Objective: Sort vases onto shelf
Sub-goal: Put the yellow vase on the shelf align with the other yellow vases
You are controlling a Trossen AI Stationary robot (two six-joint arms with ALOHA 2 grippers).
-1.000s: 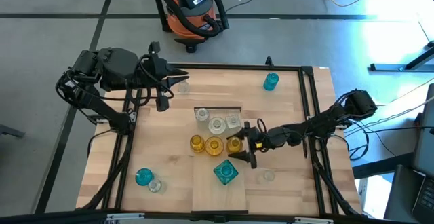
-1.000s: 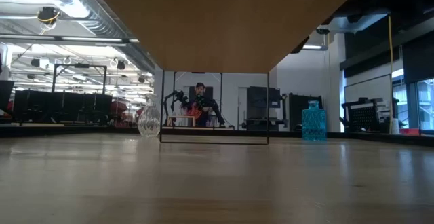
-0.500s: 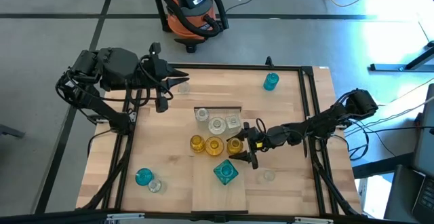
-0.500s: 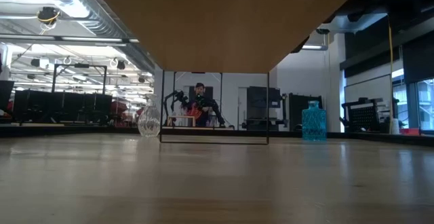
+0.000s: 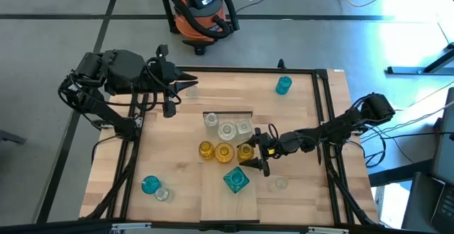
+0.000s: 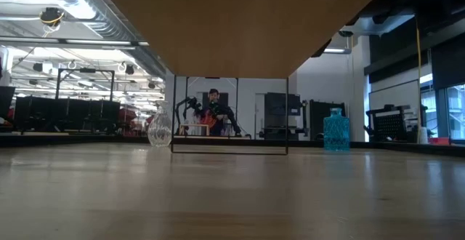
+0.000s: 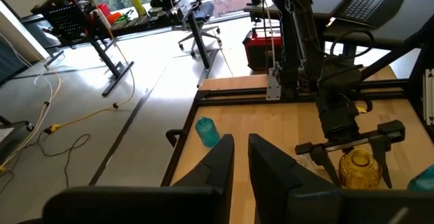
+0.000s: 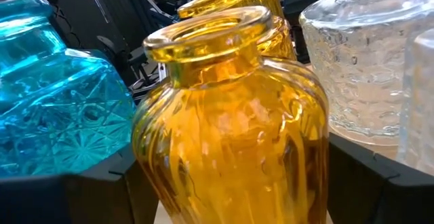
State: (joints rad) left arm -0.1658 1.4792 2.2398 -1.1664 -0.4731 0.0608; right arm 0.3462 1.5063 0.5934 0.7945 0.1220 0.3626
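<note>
The shelf (image 5: pixel 228 207) is a pale plank down the table's middle; the low view looks under it (image 6: pixel 240 22). On it stand clear vases (image 5: pixel 227 130), amber vases (image 5: pixel 215 151) and a square teal vase (image 5: pixel 235 179). My right gripper (image 5: pixel 252 151) is open, with one finger on either side of the rightmost amber vase (image 5: pixel 245 151) (image 8: pixel 230 115). I cannot tell whether they touch it. My left gripper (image 5: pixel 189 84) (image 7: pixel 241 149) hovers at the table's far left corner, its fingers a narrow gap apart and holding nothing.
Loose vases stand on the table: a teal one (image 5: pixel 284 85) near the far edge, a teal one (image 5: pixel 150 185) with a clear one (image 5: pixel 162 193) at the near left, and a clear one (image 5: pixel 281 184) right of the shelf. An orange vacuum (image 5: pixel 202 7) stands beyond the table.
</note>
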